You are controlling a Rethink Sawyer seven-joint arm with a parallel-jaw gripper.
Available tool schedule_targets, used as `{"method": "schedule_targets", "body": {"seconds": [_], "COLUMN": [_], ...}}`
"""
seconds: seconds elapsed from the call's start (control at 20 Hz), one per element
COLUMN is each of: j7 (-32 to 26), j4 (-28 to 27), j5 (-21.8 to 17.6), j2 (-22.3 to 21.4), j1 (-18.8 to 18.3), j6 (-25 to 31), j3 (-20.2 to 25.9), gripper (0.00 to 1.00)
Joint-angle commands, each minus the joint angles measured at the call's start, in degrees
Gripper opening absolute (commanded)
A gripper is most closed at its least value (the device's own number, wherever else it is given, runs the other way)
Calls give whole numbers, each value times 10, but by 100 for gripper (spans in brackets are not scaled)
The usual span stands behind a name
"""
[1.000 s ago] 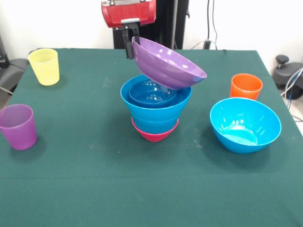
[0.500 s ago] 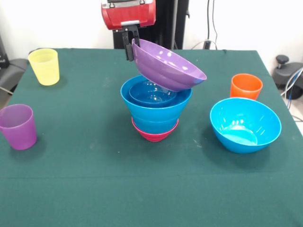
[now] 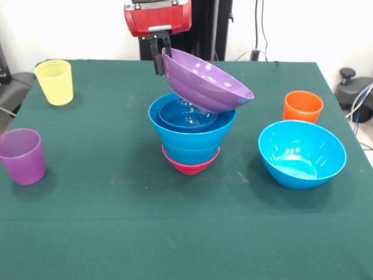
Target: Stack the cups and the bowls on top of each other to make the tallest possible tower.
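Dark green cloth-covered table [image 3: 116,233] spread under everything. Large glossy blue plastic bowl [image 3: 302,153] resting alone on the cloth at the right, tipped toward the camera. Wide shallow glossy purple plastic bowl [image 3: 205,80] tilted steeply above the stack, high edge at the left, low edge near or against the stack's right rim; contact hard to judge. Stack [image 3: 192,135] at table centre: blue bowls nested, a smaller blue one inside, on a small magenta bowl [image 3: 190,165] at the base. Translucent purple plastic cup [image 3: 22,156] at far left; translucent yellow cup [image 3: 55,81] at the back left; opaque orange cup [image 3: 302,106] behind the lone blue bowl. Black gripper [image 3: 160,55] under the red arm head, clamped on the purple bowl's raised rim.
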Motion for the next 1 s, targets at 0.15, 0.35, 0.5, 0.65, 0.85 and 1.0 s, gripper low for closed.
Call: {"method": "schedule_targets", "body": {"seconds": [0.15,0.35,0.5,0.65,0.85,1.0], "j7": [8,8,9,7,7,5], "j4": [-44,-50,-49,-49,-52,-53], "j5": [-36,-40,-40,-38,-38,-38], "j2": [27,31,29,26,27,28], "j1": [27,31,32,31,32,30], "j6": [-11,-10,-11,-7,-5,-5], "j3": [-19,-24,-25,-23,-24,-23], "gripper": [0,0,0,0,0,0]}}
